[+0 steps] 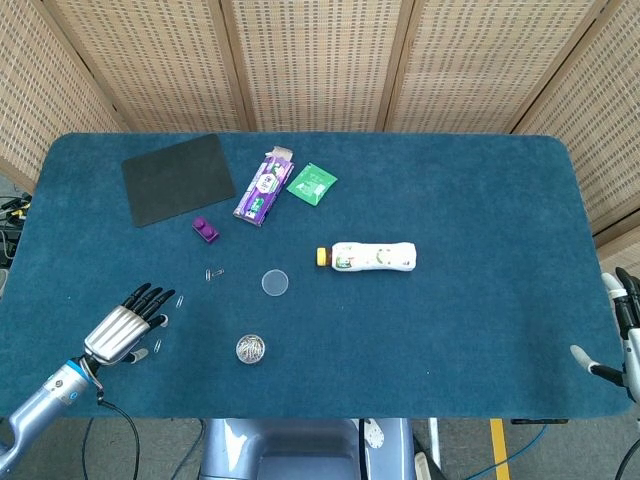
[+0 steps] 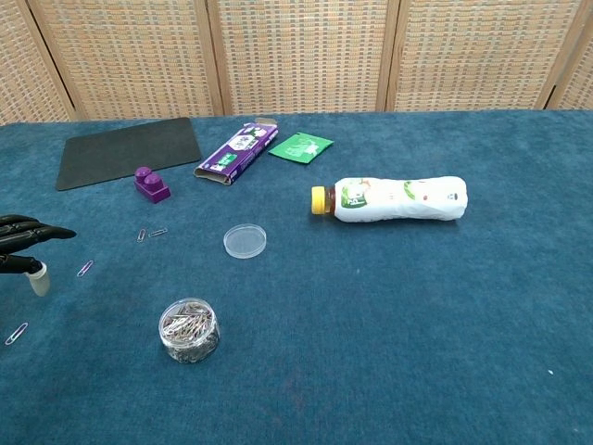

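Note:
My left hand (image 1: 125, 325) hovers over the near left part of the blue table, fingers spread and holding nothing; only its dark fingertips (image 2: 28, 239) show at the left edge of the chest view. Loose paperclips (image 2: 84, 268) lie just beside it, one more (image 2: 16, 333) nearer the front edge. A small clear jar of paperclips (image 1: 250, 349) stands to its right, with its round clear lid (image 1: 275, 282) lying further back. My right hand (image 1: 622, 330) shows at the far right edge, off the table, fingers apart and empty.
A white bottle with a yellow cap (image 1: 372, 257) lies on its side mid-table. At the back left are a dark mat (image 1: 177, 178), a purple block (image 1: 206, 230), a purple box (image 1: 262, 187) and a green sachet (image 1: 312, 183). Two paperclips (image 1: 214, 272) lie near the lid.

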Tool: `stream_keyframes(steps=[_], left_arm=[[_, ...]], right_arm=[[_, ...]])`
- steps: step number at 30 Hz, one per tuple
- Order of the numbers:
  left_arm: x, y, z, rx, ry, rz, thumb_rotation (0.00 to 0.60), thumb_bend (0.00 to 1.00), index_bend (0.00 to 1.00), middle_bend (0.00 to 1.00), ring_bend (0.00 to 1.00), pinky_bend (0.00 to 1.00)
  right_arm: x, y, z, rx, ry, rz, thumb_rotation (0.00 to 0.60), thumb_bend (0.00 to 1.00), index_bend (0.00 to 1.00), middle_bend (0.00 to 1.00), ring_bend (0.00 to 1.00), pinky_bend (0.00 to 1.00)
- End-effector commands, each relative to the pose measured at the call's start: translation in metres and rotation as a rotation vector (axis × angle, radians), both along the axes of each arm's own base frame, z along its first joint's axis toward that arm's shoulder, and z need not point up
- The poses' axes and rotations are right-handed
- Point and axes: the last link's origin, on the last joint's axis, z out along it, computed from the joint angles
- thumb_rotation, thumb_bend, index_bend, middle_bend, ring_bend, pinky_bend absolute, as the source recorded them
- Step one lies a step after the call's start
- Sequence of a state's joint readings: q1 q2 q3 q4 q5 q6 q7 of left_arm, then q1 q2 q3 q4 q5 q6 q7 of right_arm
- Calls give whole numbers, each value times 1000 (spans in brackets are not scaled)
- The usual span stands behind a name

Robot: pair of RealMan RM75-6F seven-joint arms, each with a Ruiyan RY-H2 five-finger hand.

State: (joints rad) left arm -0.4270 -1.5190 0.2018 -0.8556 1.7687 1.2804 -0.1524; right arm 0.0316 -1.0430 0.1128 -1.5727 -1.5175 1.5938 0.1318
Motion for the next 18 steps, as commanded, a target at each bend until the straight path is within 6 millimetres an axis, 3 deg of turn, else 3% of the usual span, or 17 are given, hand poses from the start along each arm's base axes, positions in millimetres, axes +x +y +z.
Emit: stream_keyframes(steps=[1,18], left_arm=[[2,1,-3,-4,-2,-2,600,180,373,0,0,0],[35,10,-28,-38,-42,-43,600,179,372,0,0,0]], right_arm=[[0,0,0,0,-1,0,600,0,2,0,0,0],[-1,0,2,-3,-7,-3,600,0,2,0,0,0]])
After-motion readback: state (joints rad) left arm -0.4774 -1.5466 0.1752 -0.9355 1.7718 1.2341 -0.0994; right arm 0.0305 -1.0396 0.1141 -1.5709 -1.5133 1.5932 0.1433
